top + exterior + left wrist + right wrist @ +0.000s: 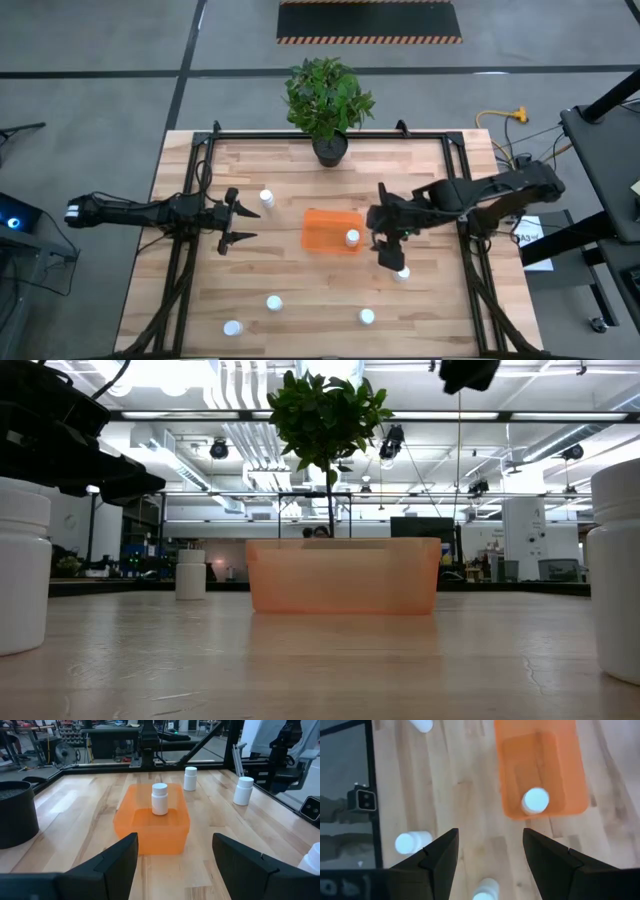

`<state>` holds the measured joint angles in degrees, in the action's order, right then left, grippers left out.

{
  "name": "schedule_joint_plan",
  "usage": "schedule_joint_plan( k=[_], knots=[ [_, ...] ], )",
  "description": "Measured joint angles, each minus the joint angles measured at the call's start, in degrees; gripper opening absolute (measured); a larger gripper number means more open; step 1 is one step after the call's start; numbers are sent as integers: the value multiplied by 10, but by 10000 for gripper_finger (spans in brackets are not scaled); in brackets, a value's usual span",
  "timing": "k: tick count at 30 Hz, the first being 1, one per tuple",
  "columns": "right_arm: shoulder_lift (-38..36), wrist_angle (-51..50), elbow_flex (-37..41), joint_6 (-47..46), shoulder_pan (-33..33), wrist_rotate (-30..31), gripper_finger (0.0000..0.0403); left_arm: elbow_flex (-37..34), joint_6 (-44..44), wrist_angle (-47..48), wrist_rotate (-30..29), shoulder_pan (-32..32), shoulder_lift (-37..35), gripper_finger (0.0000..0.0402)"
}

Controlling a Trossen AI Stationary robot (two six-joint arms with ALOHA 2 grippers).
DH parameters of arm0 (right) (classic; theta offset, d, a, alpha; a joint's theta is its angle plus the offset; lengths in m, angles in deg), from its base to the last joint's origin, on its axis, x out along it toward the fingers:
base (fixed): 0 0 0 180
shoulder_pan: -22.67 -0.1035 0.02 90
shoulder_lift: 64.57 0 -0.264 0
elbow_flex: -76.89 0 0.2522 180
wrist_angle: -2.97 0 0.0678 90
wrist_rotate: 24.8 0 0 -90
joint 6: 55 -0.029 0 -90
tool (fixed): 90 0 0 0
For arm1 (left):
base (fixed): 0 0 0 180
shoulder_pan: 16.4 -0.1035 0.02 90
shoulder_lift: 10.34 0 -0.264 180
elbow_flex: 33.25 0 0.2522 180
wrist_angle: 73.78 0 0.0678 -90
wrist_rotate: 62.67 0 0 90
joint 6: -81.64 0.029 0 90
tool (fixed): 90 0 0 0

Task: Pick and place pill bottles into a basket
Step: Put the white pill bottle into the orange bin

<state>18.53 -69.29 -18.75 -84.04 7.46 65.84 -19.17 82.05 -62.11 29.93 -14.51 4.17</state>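
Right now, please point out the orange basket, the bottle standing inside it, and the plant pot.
orange basket (322, 230): high view, bare floor of its left half.
bottle inside the basket (352, 237): high view, its white cap.
plant pot (330, 150): high view, its dark rim.

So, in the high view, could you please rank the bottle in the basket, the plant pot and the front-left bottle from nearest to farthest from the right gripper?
1. Bottle in the basket, just left of the right gripper.
2. Plant pot, at the table's back edge.
3. Front-left bottle, near the front corner.
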Motion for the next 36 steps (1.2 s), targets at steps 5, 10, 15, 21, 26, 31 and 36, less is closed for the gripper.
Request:
schedule_joint_plan(
  k=[5, 10, 15, 21, 26, 31, 36],
  knots=[
    [-14, 0, 8, -39, -47, 39, 210, 0, 0, 0, 0, 0, 0, 238],
    [-26, -18, 19, -75, -98, 73, 210, 0, 0, 0, 0, 0, 0, 238],
    [-29, -34, 29, -127, -135, 87, 210, 0, 0, 0, 0, 0, 0, 238],
    [-35, -42, 31, -174, -180, 142, 210, 0, 0, 0, 0, 0, 0, 238],
    [-56, -42, 51, -224, -204, 154, 210, 0, 0, 0, 0, 0, 0, 238],
    [-94, -36, 105, -279, -221, 163, 210, 0, 0, 0, 0, 0, 0, 238],
    [-128, -15, 151, -308, -227, 162, 210, 0, 0, 0, 0, 0, 0, 238]
  ],
)
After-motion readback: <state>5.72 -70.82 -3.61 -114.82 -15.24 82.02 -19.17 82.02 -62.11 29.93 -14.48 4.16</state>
